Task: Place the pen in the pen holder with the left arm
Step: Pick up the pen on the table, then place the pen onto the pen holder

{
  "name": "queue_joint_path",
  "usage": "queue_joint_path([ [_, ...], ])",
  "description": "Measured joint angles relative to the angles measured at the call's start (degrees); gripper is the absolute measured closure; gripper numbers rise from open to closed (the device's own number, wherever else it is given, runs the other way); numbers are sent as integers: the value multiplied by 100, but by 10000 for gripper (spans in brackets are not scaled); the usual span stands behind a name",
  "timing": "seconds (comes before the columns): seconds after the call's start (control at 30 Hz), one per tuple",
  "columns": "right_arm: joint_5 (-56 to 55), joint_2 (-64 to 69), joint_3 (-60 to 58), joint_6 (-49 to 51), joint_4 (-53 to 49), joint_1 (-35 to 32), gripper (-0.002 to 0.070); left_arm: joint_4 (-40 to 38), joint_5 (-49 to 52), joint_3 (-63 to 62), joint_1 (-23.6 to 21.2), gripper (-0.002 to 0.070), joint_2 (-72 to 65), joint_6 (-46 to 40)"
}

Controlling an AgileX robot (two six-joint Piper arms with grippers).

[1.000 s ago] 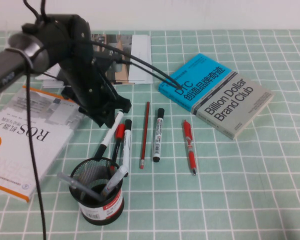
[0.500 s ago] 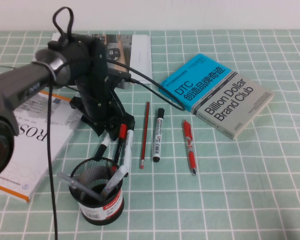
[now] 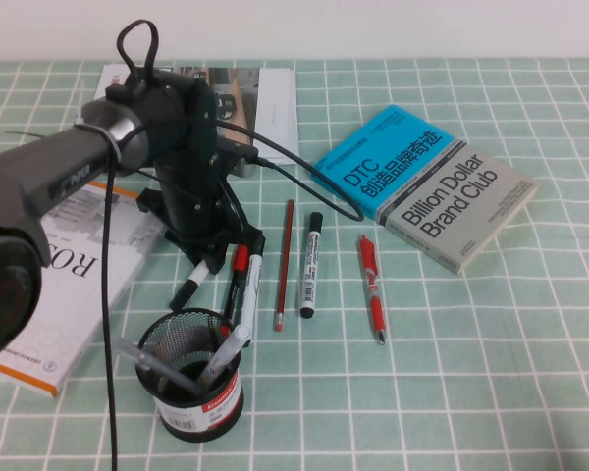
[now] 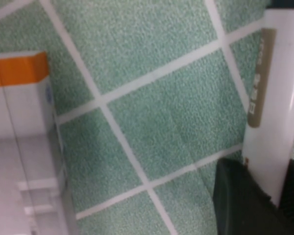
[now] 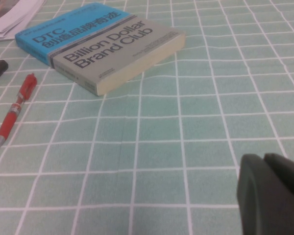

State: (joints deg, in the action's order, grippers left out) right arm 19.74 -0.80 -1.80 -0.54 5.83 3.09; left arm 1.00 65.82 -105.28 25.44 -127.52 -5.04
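Observation:
The pen, a white-barrelled marker with one black end, lies slanted on the green checked cloth just behind the pen holder. My left gripper is down over the pen's upper end. In the left wrist view, the white printed barrel sits between the black fingers of my left gripper, which is shut on it. The black mesh pen holder holds two other pens. My right gripper is shut and empty over bare cloth; it is outside the high view.
Right of the gripper lie a red-capped pen, a white marker, a red pencil, another white marker and a red click pen. A blue-grey book lies right, a ROS book left, magazines behind.
My left arm has lowered onto the row of pens. The pen has shifted, its lower end now pointing more to the left. The right arm has not moved.

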Motion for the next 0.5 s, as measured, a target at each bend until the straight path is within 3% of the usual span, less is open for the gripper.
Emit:
queue_joint_path([
  [0.27, 0, 0, 0, 0, 22, 0, 696, -100, -26, 20, 0, 557, 376, -188],
  [0.5, 0, 0, 0, 0, 45, 0, 696, -633, -989, 882, 0, 557, 2195, -507],
])
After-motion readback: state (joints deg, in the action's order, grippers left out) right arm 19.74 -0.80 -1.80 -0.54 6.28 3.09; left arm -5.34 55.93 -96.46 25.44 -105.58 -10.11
